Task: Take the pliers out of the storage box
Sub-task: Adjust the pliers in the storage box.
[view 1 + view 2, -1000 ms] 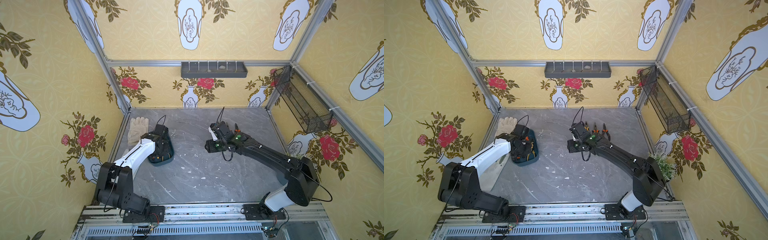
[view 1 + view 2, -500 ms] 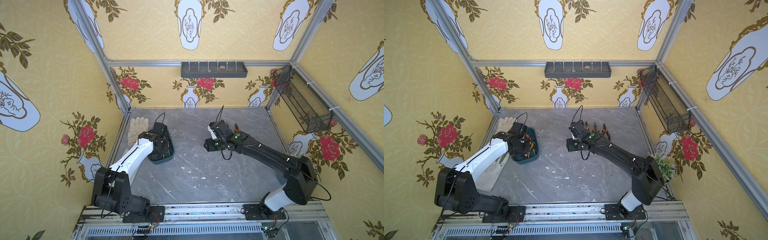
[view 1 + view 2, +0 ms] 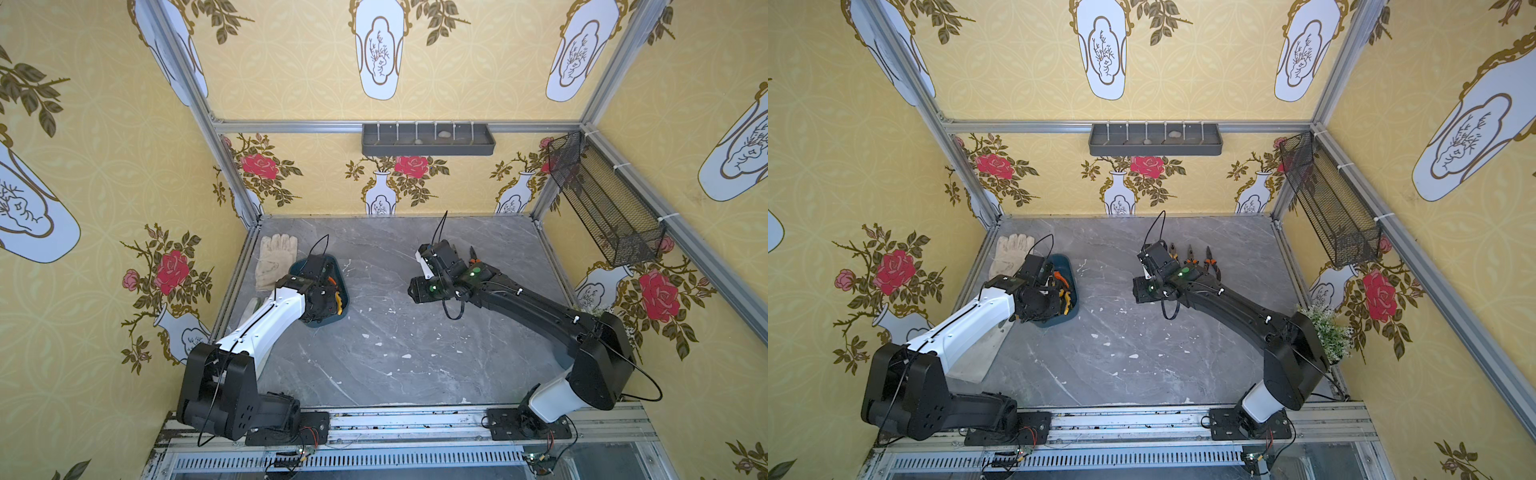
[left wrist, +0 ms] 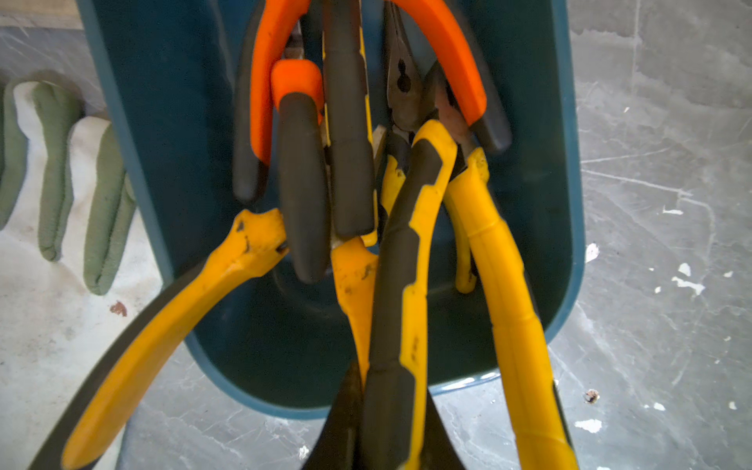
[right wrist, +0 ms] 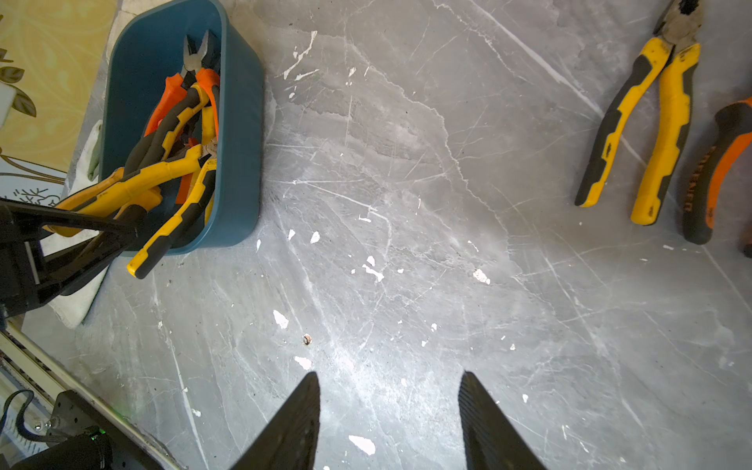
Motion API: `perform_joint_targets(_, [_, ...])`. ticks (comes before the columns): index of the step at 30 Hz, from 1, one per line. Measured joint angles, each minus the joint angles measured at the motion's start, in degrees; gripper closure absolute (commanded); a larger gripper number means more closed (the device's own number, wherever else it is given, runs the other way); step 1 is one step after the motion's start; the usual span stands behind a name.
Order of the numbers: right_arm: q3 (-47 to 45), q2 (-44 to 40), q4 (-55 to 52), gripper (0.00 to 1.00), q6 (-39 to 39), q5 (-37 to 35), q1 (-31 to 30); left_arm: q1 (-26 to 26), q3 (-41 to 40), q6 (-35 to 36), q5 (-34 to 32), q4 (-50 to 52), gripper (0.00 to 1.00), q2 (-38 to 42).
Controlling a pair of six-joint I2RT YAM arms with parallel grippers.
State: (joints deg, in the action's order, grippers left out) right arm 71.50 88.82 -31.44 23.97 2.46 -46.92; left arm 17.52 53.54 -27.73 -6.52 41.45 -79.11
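Inside the teal storage box (image 3: pixel 341 272), which sits beside the surface's (image 3: pixel 395 353) left edge next to a work glove (image 3: pixel 276 257), the left pincer (image 4: pixel 392 411) is clamped on one handle of the yellow-and-black pliers (image 4: pixel 411 244). That handle juts over the box rim. The rest of the heap of pliers (image 5: pixel 179 122), orange and yellow handles crossed over one another, lies in the box. Three removed pliers (image 3: pixel 1190 259) lie in a row toward the surface's far right. The right pincer (image 5: pixel 388 427) hangs empty over mid-surface, jaws apart.

These are stiff steel tools, likely heavy for their size, with rubbery sleeves that should grip well. Held by a single handle, the tool may swing open or pivot, and the tangled handles could drag neighbours along. A hold across both handles near the joint looks steadier.
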Motion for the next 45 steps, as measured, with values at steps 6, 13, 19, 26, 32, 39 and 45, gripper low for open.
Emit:
perform_joint_targets(6, [-0.3,0.0,0.0,0.45,0.0,0.0,0.0,-0.1,-2.0,-1.2,-0.5,-1.6,0.54,1.6])
perform_joint_targets(13, [-1.4,-0.3,0.1,0.45,0.2,0.0,0.0,-0.1,-1.2,-1.4,-1.1,-0.6,0.45,5.3])
perform_joint_targets(19, [-1.9,-0.8,0.2,0.45,0.2,0.0,0.0,-0.1,2.2,-1.0,-3.9,3.2,0.52,8.8])
perform_joint_targets(26, [-3.0,-0.9,0.3,0.45,0.4,0.1,0.0,-0.5,4.6,2.2,-11.9,10.9,0.57,5.3])
perform_joint_targets(32, [-3.2,-1.2,0.3,0.45,0.5,0.3,0.0,-3.2,7.1,4.3,-13.5,13.3,0.58,1.8])
perform_joint_targets(39, [-3.7,-1.8,0.3,0.45,0.4,0.3,0.0,-5.8,6.9,6.2,-11.8,13.1,0.58,-4.3])
perform_joint_targets(45, [-4.0,-1.8,0.3,0.45,0.4,0.3,0.0,-6.0,6.5,6.2,-11.0,13.0,0.75,-6.3])
